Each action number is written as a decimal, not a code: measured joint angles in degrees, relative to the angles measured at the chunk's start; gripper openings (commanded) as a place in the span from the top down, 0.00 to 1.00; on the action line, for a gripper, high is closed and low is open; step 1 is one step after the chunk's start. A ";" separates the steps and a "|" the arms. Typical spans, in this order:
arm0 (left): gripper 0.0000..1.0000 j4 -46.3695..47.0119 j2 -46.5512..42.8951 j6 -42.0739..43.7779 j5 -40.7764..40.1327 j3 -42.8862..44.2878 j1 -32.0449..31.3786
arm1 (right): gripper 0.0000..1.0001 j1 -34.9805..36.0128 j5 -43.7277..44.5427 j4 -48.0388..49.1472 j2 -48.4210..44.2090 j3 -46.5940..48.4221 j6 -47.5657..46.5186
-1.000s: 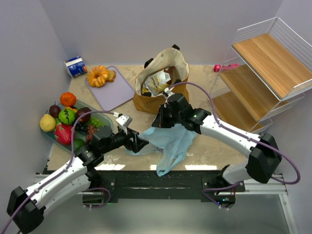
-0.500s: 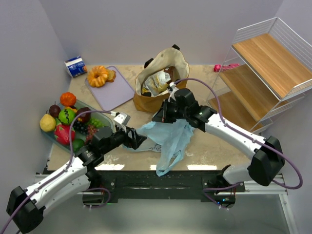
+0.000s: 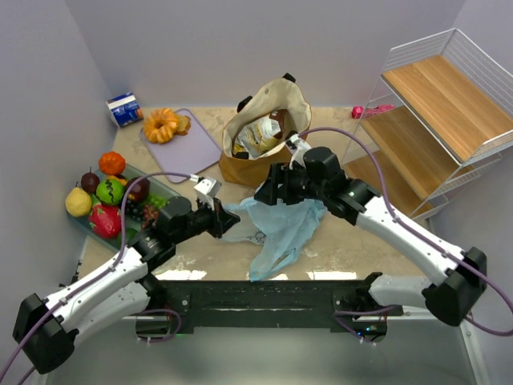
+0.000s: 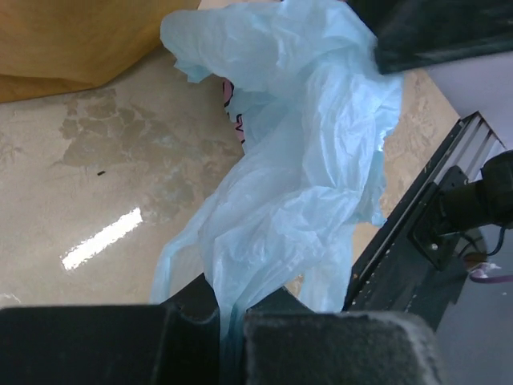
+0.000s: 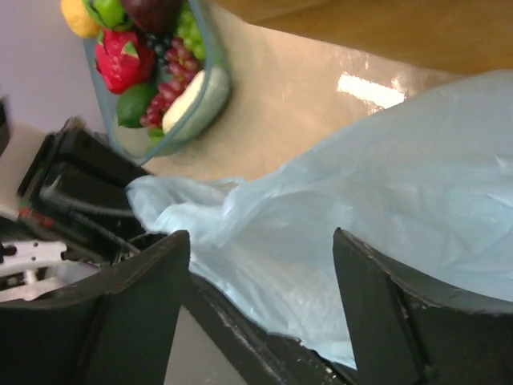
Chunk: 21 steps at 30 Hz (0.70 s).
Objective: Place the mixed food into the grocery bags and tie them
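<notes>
The light-blue plastic grocery bag [image 3: 276, 228] lies crumpled on the table between my arms. My left gripper [image 3: 218, 218] is shut on its left edge, and in the left wrist view the thin film [image 4: 296, 184] runs down between the closed fingers of the left gripper [image 4: 231, 309]. My right gripper [image 3: 268, 192] hovers open over the bag's upper edge; in the right wrist view the right gripper [image 5: 260, 257] stands wide with the bag [image 5: 385, 241] beneath, not pinched. Behind, the tan tote [image 3: 240, 170] stands open with snack packets [image 3: 258, 135] inside. An orange [image 3: 111, 163], green apple [image 3: 111, 191] and pear [image 3: 78, 202] sit at the left.
The fruit rests in a clear teal tub [image 3: 172, 200] at the left edge. A purple cutting board [image 3: 192, 152] with a pastry [image 3: 162, 125] and a small carton [image 3: 125, 110] lie at the back left. A wire shelf with wooden boards [image 3: 437, 120] stands at the right.
My left gripper has shut on the blue bag's left edge and lifted back a little. My right gripper has opened, let go of the bag and drifted right.
</notes>
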 measured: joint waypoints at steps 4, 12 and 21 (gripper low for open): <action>1.00 -4.33 4.20 -2.54 0.31 7.41 0.00 | 0.36 5.99 4.24 -0.76 -8.35 0.00 -6.23; 1.00 -9.33 8.74 -6.21 2.64 14.03 0.07 | 0.56 25.59 13.92 1.70 -8.94 -0.42 -13.35; 1.00 -12.50 6.03 -7.74 3.26 14.40 0.07 | 0.55 33.92 44.94 -1.75 0.46 -2.58 -4.59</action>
